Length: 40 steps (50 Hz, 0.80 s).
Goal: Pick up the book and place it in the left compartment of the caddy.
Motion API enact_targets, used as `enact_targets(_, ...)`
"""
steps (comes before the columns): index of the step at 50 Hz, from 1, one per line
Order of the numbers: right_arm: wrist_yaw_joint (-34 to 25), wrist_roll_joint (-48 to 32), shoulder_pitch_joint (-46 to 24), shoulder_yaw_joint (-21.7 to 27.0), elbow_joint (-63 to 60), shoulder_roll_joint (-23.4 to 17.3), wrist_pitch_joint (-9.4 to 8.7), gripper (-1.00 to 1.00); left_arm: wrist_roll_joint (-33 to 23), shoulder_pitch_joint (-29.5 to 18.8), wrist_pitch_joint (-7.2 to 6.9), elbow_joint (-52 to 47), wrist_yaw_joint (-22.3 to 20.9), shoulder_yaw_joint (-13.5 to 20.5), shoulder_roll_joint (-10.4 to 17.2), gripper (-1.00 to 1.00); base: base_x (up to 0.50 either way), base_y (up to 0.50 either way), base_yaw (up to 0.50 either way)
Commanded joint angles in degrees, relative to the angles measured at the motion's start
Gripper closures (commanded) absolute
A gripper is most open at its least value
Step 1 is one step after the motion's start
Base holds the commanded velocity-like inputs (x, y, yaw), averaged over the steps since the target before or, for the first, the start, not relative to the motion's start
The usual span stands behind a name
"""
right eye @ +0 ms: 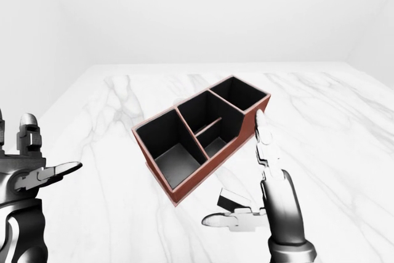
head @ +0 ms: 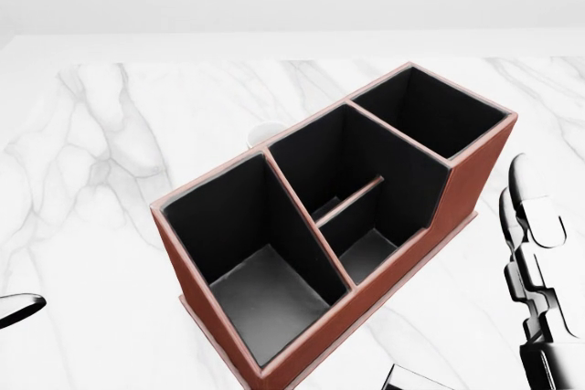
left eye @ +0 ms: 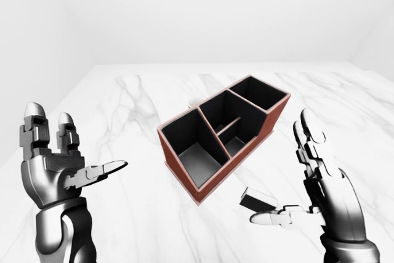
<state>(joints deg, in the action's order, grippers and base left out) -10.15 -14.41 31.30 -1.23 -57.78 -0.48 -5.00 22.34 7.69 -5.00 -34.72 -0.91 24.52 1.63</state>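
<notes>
Lying flat on the table [left eye: 123, 109], the book [left eye: 258, 199]: a small dark slab with a pale edge, low in the left-eye view, just below and right of the caddy's near corner, not lifted. Only its top corner peeking in at the bottom edge of the head view.

Right beside it, the right robot hand [left eye: 308, 180]: two fingers [left eye: 309, 137] pointing straight up, thumb stretched out sideways just under the book in the picture. Spread wide, nothing gripped. Touching the book or merely close to it? Cannot tell from these angles.

Up and left of the book, the caddy [head: 302, 353]: reddish-brown walls, black inside, sitting diagonally on the table, running from lower left to upper right in all three views. Left compartment [head: 260, 294] large and showing only a bare grey floor. Middle section split by a low divider [head: 347, 200]. Right compartment [head: 430, 111] at the upper right end, dark inside.

Behind the caddy's top edge, a small pale round thing [head: 265, 132] poking out; too little of it showing to name.

Off at the left of the left-eye view, well apart from caddy and book, the left robot hand [left eye: 64, 161]: raised, fingers upright, thumb jutting out to the right, fully spread and holding nothing. In the head view, just a dark sliver of it at the lower left edge.

White marble with grey veins underneath everything, plain pale walls beyond.
</notes>
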Motion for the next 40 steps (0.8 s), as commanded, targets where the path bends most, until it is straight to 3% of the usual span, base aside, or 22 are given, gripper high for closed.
enact_targets(1,-14.31,-5.59,3.57,10.27,-2.21,8.34,0.0,-1.0,-0.28,-0.13,0.0,0.24,0.08,-0.22,-0.09,-1.0,0.0,0.0,0.0)
enact_targets(7,-20.97,-9.14,2.52,14.05,-2.22,13.12,0.0,-1.0,-0.93,0.06,0.0,0.18,0.18,-1.06,-0.2,-1.0,0.0,0.0,0.0)
enact_targets(14,-22.7,-14.2,2.91,13.69,-1.7,12.16,0.0,-1.0,-0.48,0.03,0.0,0.04,0.09,-0.52,-0.11,-1.0,0.0,0.0,0.0)
enact_targets(31,-28.5,-21.33,3.01,17.75,2.18,14.84,0.0,-1.0,-0.48,0.5,0.0,-1.07,0.01,-0.38,-0.44,-1.0,0.0,0.0,0.0)
enact_targets(40,-28.17,-24.59,1.45,17.33,5.09,13.45,0.0,-1.0,-0.26,0.44,0.0,-0.9,-0.11,-0.12,-0.39,-1.0,0.0,0.0,0.0)
